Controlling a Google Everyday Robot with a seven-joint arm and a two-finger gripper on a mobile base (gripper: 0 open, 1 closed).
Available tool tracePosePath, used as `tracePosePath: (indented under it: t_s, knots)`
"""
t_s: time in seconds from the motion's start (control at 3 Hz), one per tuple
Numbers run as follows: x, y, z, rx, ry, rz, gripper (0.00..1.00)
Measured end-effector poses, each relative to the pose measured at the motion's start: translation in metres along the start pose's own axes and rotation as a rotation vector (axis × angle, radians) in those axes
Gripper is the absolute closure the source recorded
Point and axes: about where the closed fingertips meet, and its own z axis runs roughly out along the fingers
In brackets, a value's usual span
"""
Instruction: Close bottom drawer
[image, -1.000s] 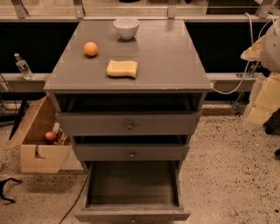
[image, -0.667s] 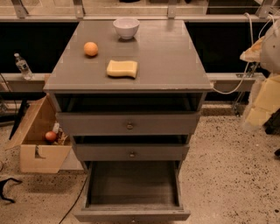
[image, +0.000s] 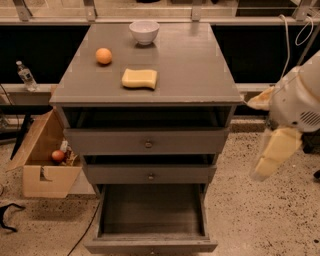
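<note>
The bottom drawer (image: 150, 244) of the grey wooden cabinet (image: 150, 90) is pulled far out toward me. Its deep box is empty, and its flat front sits at the lower edge of the view. The middle drawer (image: 150, 175) and the wider top drawer (image: 148, 142) above it stand out only a little, each with a small round knob. My gripper (image: 267, 162) hangs at the right on the white arm (image: 300, 100), pointing down beside the cabinet. It is a little higher than the cabinet top, apart from the cabinet, and holds nothing that I can see.
On the cabinet top lie an orange (image: 104, 55), a yellow sponge (image: 139, 78) and a white bowl (image: 144, 31). An open cardboard box (image: 42, 165) with small items stands on the speckled floor at the left. A plastic bottle (image: 25, 76) stands on a ledge behind it.
</note>
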Motion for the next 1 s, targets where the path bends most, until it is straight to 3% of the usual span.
tracePosePath:
  t_s: [0.33,0.67,1.0]
  knots:
    - [-0.002,0.031,0.06,-0.104,-0.063,0.021,0.0]
    - [-0.002,0.031,0.062,-0.102,-0.07,0.016,0.0]
    - [-0.006,0.035,0.083,-0.088,-0.127,-0.024,0.0]
